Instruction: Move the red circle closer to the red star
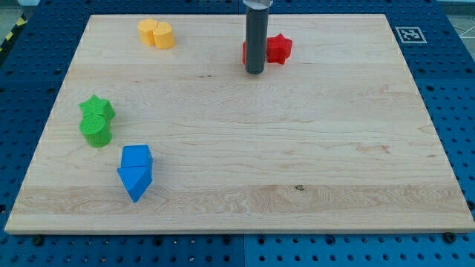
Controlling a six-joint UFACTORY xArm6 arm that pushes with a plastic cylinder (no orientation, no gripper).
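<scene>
Near the wooden worktop's (pixel 297 148) top edge, our tip (pixel 254 72) stands touching the red circle (pixel 246 52), mostly hidden behind the rod, holding nothing, with the red star (pixel 278 49) just right.

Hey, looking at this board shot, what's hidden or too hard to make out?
- Red circle, camera view: the rod covers most of it, so its shape and any contact with the red star cannot be confirmed.
- My tip: whether it touches the red circle cannot be told.
- Rod's upper part: cut off by the view's top.
- Yellow blocks: pressed together, shapes unclear.
</scene>
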